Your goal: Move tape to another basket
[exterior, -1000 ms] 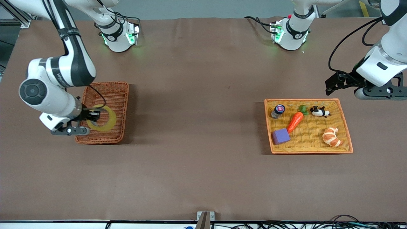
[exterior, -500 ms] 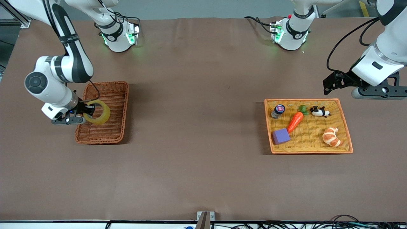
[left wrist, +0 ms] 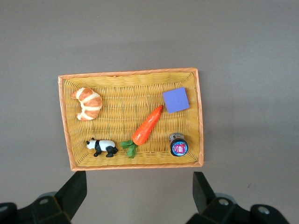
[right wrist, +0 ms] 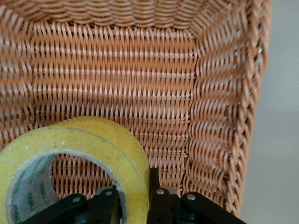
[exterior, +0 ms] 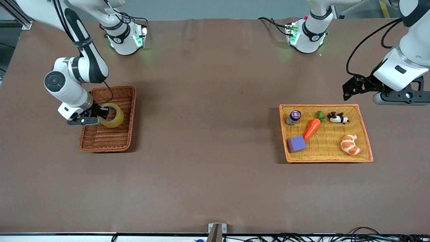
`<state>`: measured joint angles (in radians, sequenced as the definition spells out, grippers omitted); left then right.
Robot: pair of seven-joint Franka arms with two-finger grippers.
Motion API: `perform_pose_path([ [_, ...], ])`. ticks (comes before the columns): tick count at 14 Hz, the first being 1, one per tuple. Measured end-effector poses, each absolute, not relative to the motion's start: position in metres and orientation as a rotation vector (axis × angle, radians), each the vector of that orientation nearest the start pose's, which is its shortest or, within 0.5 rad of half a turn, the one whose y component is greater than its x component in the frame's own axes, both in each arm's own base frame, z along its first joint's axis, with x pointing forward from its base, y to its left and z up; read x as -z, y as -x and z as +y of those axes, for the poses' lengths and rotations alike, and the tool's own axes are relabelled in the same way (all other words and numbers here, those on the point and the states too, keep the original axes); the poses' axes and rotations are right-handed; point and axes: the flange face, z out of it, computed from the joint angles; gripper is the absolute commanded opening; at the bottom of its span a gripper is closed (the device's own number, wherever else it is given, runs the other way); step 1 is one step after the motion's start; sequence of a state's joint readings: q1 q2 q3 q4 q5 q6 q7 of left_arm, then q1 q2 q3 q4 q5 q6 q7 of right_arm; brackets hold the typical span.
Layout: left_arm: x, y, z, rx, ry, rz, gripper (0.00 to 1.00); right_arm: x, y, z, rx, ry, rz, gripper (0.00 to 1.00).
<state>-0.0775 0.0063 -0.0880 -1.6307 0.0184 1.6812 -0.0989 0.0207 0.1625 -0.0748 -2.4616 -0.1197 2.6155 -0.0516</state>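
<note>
Lowered toward the weave since a second ago: tape [exterior: 113,115], pinched through its wall by right gripper [exterior: 100,116] above the basket [exterior: 116,139], carry apparently ending. Left gripper [left wrist: 138,191] spread wide, waiting over tray [exterior: 364,129]. Faint green print inside the roll, unreadable.

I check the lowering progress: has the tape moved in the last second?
Yes. The tape, held by the right gripper, has come down toward the floor of the basket, and toward the rim nearest the robots' bases.

text: none legible | tape [right wrist: 79,154] core print: unreadable; jar [left wrist: 178,145] lid label: unreadable
</note>
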Motion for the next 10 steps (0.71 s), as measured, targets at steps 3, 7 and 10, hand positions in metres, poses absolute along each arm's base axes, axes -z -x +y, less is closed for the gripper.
perform_pose_path([
  [3, -0.604, -0.555, -0.091, 0.026, 3.124, 0.107, 1.00, -0.221, -0.477, -0.024, -0.044, 3.207, -0.173, 0.26],
  [7, -0.607, -0.550, -0.093, -0.023, 3.141, 0.088, 1.00, -0.219, -0.480, -0.025, -0.033, 3.206, -0.194, 1.00],
  [10, -0.607, -0.550, -0.093, -0.024, 3.141, 0.078, 1.00, -0.230, -0.490, -0.028, -0.003, 3.211, -0.184, 1.00],
])
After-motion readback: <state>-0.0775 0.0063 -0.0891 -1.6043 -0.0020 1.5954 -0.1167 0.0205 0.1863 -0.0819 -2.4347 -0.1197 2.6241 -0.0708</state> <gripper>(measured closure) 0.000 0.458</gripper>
